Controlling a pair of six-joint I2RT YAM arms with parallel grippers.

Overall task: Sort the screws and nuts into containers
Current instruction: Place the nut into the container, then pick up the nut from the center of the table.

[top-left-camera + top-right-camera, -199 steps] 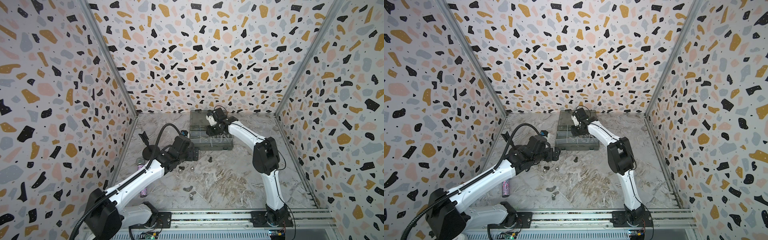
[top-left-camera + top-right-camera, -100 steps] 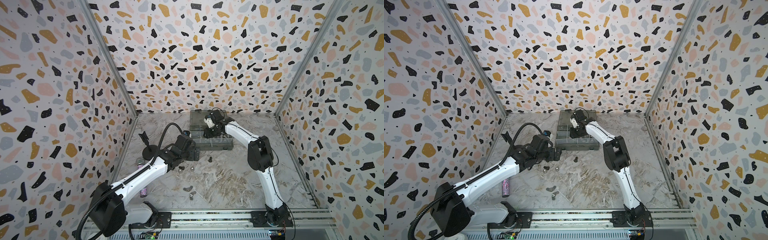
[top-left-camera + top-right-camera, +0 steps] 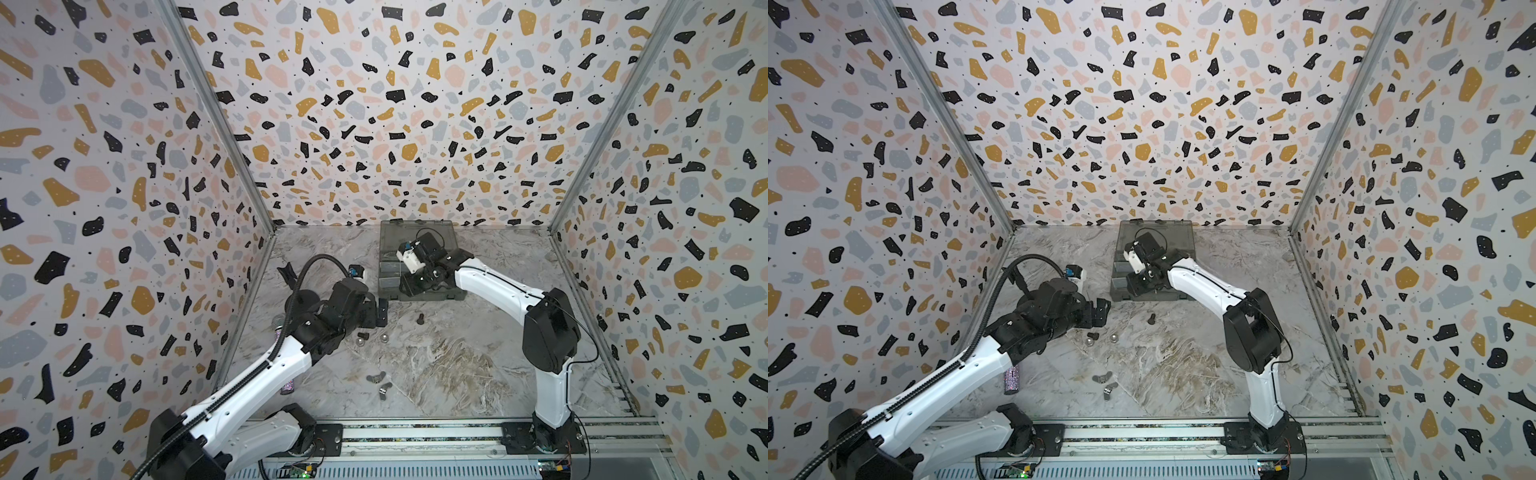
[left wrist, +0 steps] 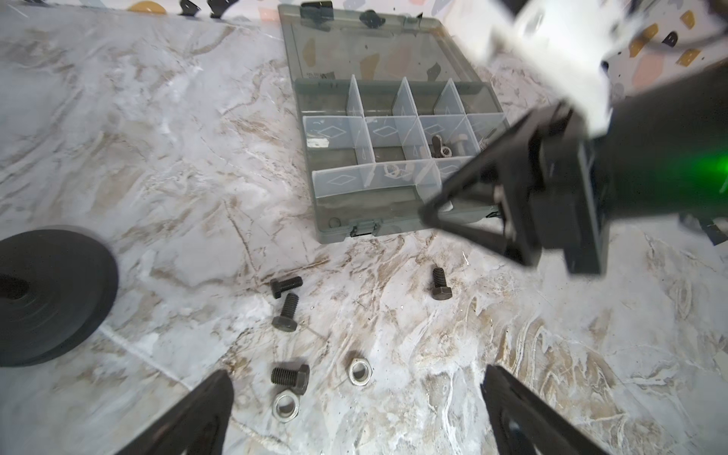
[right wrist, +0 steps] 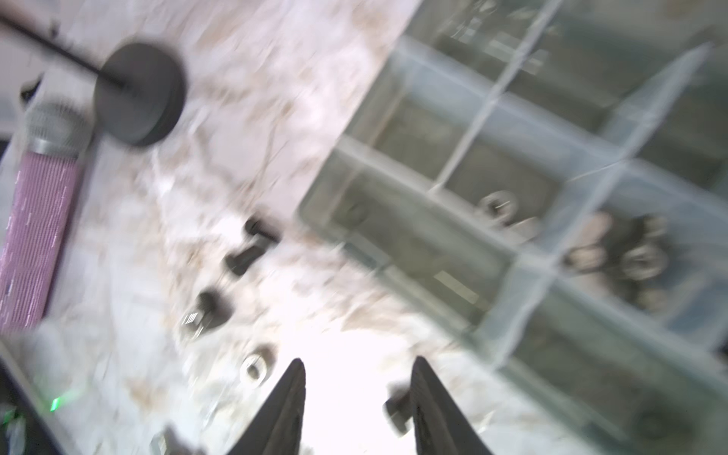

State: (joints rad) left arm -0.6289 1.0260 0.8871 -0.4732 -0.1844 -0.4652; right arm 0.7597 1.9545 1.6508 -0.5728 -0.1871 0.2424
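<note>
Left arm: reaches from the near-left base toward the table's middle. The left gripper (image 4: pixel 354 390) is spread wide and holds nothing.

Right arm: elbow raised on the right, forearm angled far-left. The right gripper (image 5: pixel 358 364) points down at the near edge of the organizer box (image 4: pixel 327 220). Its jaws stand apart with nothing between them.

Count, left wrist view: four black screws (image 4: pixel 284 315) and two silver nuts (image 4: pixel 359 372) loose on the table. In a top view, two wing nuts (image 3: pixel 374 378) lie nearer, well apart from both grippers. One box, lid open; a few pale pieces lie in a middle compartment (image 4: pixel 445 147).

Position: one screw and both silver nuts lie in the gap between the left gripper's fingers (image 4: pixel 205 413). Two screws lie just beyond. The fourth lies to the right, near the box and just beside the right gripper.

Black stand (image 4: pixel 51 291) and purple microphone (image 5: pixel 35 236) are on the left side.
</note>
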